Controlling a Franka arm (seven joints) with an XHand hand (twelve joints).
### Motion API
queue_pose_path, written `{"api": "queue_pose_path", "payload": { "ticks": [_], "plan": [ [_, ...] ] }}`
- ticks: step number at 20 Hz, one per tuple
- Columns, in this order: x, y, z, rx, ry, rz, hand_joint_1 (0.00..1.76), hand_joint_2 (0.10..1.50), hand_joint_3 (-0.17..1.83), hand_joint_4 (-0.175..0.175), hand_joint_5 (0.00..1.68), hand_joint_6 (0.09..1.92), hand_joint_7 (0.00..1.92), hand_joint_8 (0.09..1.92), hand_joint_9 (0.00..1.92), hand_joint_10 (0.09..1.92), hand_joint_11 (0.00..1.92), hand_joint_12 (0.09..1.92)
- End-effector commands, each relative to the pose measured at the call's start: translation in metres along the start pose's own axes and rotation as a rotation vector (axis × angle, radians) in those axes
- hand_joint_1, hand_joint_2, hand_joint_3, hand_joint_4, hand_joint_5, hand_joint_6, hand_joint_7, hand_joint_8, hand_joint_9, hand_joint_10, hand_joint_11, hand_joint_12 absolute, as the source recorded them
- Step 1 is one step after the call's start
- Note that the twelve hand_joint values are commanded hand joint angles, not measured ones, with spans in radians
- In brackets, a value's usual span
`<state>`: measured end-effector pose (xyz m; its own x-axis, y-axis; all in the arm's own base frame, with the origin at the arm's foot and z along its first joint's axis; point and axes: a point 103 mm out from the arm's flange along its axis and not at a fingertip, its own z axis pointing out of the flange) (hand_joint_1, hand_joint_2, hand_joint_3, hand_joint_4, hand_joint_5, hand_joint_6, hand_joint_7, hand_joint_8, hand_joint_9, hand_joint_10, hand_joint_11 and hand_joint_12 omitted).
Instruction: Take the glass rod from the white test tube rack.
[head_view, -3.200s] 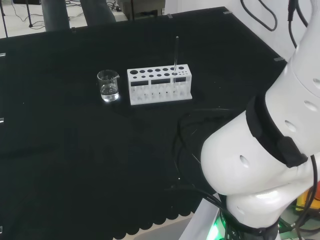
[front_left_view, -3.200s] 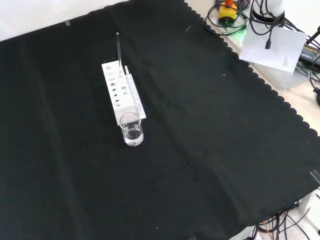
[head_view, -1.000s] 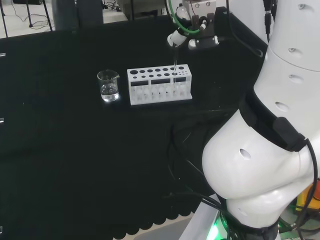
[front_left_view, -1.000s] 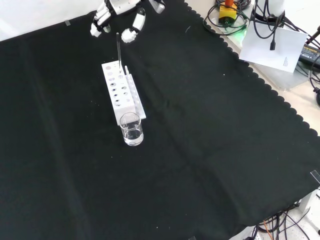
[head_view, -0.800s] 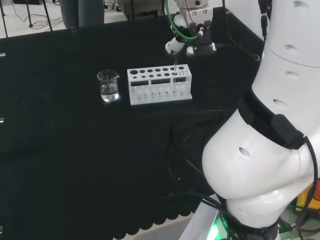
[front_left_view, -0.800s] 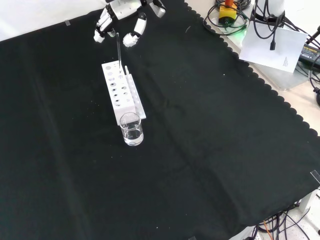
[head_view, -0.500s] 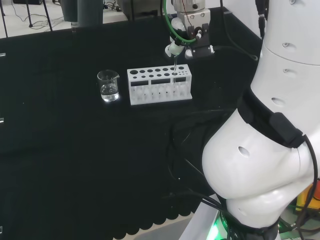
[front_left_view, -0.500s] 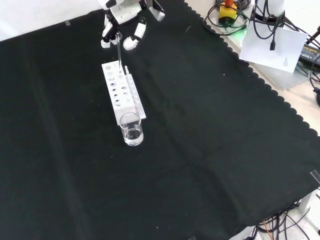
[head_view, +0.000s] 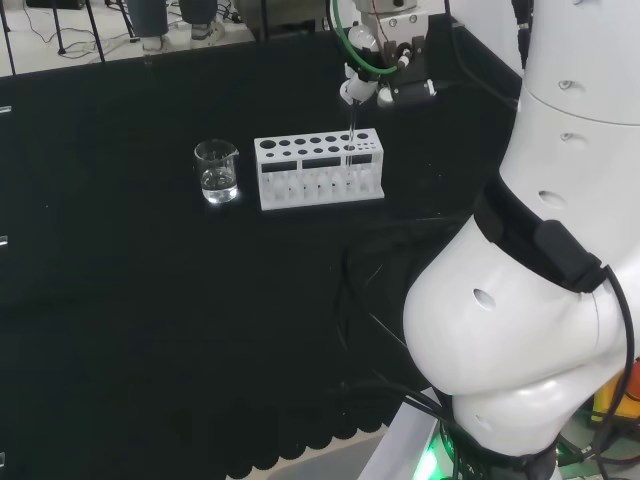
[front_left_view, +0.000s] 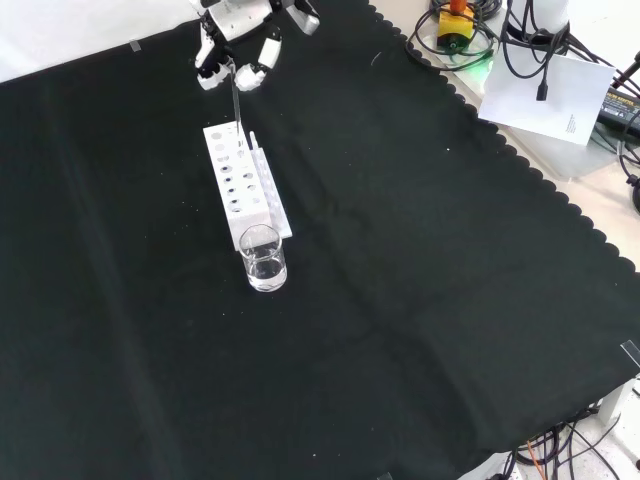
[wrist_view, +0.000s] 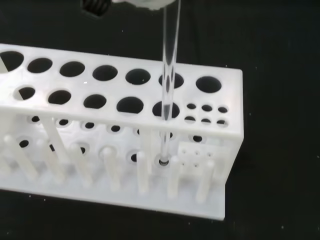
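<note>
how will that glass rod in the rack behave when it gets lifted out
The glass rod is thin, clear and straight, so likely stiff, light, slippery and breakable. It passes through a hole in the white test tube rack, so tilting could bind it; laid down, it would probably roll.

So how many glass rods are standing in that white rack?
1. The glass rod stands upright in a hole near one end of the white rack, the hand at its top. None hidden that I can see.

Glass rod (wrist_view: 169, 65) upright in white rack (wrist_view: 115, 130), seemingly seated
</note>
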<state>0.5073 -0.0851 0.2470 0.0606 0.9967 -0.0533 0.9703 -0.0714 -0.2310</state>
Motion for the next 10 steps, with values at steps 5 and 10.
{"api": "queue_pose_path", "payload": {
  "ticks": [5, 10],
  "plan": [
    [0.002, 0.0077, 0.0, -0.01, 0.018, -0.043, 1.12, 0.82, 0.73, -0.175, 0.7, 0.89, 0.92, 0.89, 1.39, 0.52, 1.45, 0.8],
    [0.006, 0.0058, -0.0006, 0.025, -0.007, -0.048, 1.09, 0.79, 0.77, -0.175, 0.6, 0.92, 0.75, 0.87, 1.33, 0.49, 1.51, 0.76]
  ]
}}
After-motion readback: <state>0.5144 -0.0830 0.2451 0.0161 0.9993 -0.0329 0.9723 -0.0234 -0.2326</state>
